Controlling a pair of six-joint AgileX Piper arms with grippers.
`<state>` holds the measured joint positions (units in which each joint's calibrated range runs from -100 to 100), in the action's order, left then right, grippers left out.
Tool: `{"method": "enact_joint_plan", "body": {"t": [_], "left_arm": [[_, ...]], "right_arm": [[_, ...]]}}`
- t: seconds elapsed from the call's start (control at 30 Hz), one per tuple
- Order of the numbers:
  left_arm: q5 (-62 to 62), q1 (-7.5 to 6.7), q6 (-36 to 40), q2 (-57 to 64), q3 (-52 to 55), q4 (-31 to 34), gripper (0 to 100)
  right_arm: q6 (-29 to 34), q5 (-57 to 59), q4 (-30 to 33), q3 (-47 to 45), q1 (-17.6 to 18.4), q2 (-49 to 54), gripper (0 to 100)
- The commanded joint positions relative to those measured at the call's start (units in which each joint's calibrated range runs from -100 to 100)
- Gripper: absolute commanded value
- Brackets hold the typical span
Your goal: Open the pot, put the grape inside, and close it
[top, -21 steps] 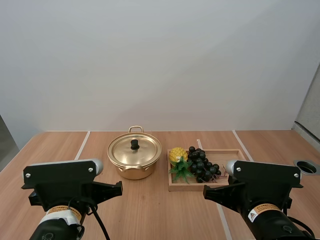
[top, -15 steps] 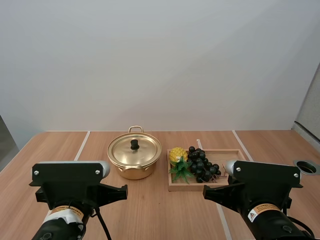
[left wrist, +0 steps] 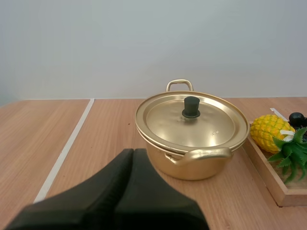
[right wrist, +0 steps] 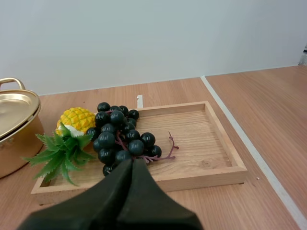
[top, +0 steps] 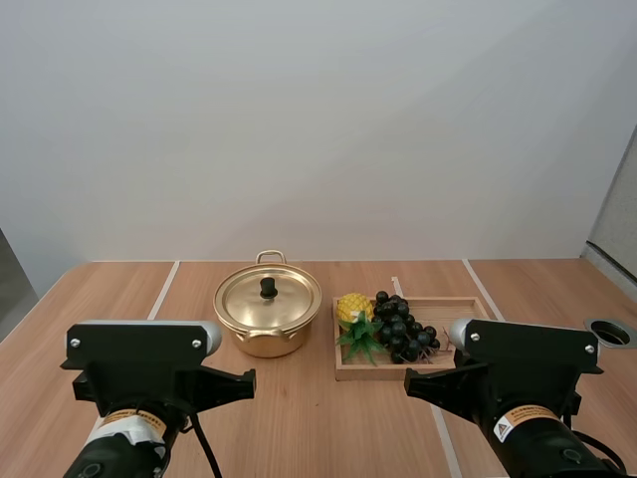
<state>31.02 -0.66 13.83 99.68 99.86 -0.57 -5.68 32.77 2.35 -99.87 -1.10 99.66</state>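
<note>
A golden pot (top: 267, 321) stands at the table's middle with its lid (top: 268, 298) on, black knob (top: 268, 288) upright. Right of it a wooden tray (top: 468, 309) holds a bunch of dark grapes (top: 402, 327). In the left wrist view my left gripper (left wrist: 133, 154) is shut, a dark wedge a short way before the pot (left wrist: 192, 139) and its lid knob (left wrist: 191, 107). In the right wrist view my right gripper (right wrist: 132, 163) is shut, its tip just before the tray's near rim (right wrist: 201, 178) and the grapes (right wrist: 119, 136).
A yellow toy pineapple (top: 355, 315) with green leaves lies in the tray's left part, beside the grapes. White lines run across the wooden table. A round hole (top: 610, 332) sits at the table's right edge. Both arm bases fill the near side.
My left arm has shifted a little to the right. The right arm, pot and grapes have not moved.
</note>
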Motion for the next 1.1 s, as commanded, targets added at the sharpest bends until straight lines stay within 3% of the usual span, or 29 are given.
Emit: {"method": "enact_joint_plan", "body": {"t": [0.0, 0.23, 0.63, 0.9, 1.0, 1.07], "left_arm": [[-3.2, 0.06, -0.1, 0.3, 0.1, -1.0, 0], [-3.8, 0.06, 0.2, 0.3, -14.2, -1.0, 0], [-3.8, 0.06, -1.3, 0.3, -43.1, -0.9, 0], [-3.0, 0.06, -1.3, 0.3, -49.5, -0.9, 0], [-3.0, 0.20, -1.3, 0.3, -49.7, -0.9, 7], [-3.0, 0.40, -1.3, 0.3, -49.7, -0.9, 20]], "right_arm": [[-0.3, -2.4, 0.1, -0.1, 0.0, 0.3, 0], [-0.2, -18.8, -0.2, 3.4, 0.0, 0.3, 0], [-0.2, -18.9, -0.2, 39.4, 0.0, 0.3, 0], [-0.2, -18.8, -0.2, 48.3, 0.0, 0.3, 0], [-0.2, -17.5, 0.9, 48.8, 0.0, 0.3, 0], [-0.2, -16.0, 2.0, 48.8, 0.0, 0.3, 12]]}}
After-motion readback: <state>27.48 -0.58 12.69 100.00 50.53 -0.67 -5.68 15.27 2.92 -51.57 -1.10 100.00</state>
